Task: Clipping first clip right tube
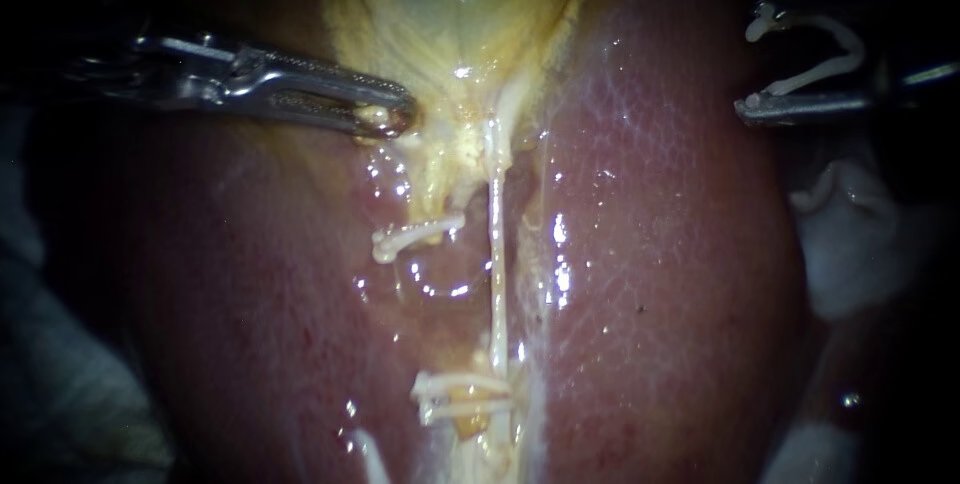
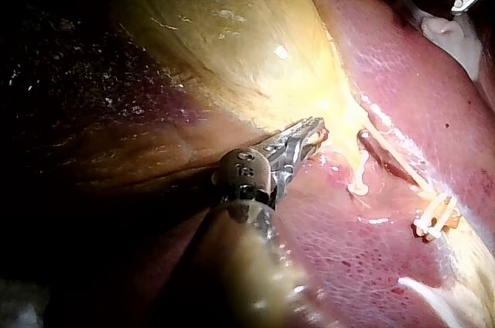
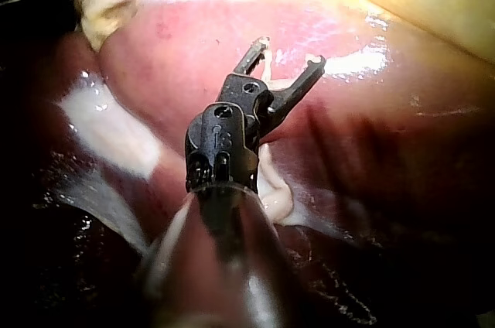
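Red-brown liver (image 1: 660, 274) bare right of groove: we have open room there, white gauze (image 1: 850, 234) at right edge. Our right instrument (image 1: 757, 61) hangs far right, well apart from right tube (image 1: 496, 244), end effector spread around loaded clip (image 1: 810, 77). Tube pale, thread-thin, taut; placed clips (image 1: 460, 396) cross its near end. Left instrument (image 1: 385, 116) end effector clenched on gallbladder (image 1: 450, 14) edge.

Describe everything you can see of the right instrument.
The right instrument enters from the endoscope view's right edge: a dark metal shaft, a hinged wrist and two slim jaws standing wide apart. They hold an open white clip, its ends at the jaw tips. It hovers over the liver, well clear of the tube.
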Robot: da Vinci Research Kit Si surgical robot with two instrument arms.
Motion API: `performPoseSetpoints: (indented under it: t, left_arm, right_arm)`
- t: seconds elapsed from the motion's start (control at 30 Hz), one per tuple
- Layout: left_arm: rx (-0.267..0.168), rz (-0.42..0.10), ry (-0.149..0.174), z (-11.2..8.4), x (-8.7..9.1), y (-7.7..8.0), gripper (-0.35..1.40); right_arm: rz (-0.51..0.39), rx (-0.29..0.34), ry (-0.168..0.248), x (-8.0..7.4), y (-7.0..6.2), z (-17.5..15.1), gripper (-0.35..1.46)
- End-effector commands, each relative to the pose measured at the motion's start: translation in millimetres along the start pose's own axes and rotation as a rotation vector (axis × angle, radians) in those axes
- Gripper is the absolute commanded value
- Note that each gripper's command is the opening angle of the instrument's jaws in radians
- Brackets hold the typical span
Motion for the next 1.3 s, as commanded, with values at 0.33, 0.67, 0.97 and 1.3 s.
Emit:
performPoseSetpoints:
  t: [0.33,0.67,0.97,1.3]
  left_arm:
    - [0.034,-0.017,0.032,-9.2,2.9,2.5,-0.35]
    - [0.042,-0.007,0.052,-10.7,3.7,3.3,-0.35]
    - [0.041,-0.007,0.052,-10.8,3.7,3.4,-0.35]
    - [0.042,-0.007,0.052,-10.8,3.7,3.4,-0.35]
  right_arm:
    - [0.000,-0.001,0.003,0.0,0.0,0.0,0.50]
    - [-0.002,0.027,0.017,0.1,-0.7,0.6,0.50]
    - [0.044,0.088,0.047,0.5,-3.4,4.0,0.50]
    - [0.139,0.163,0.069,0.0,-6.7,9.0,0.50]
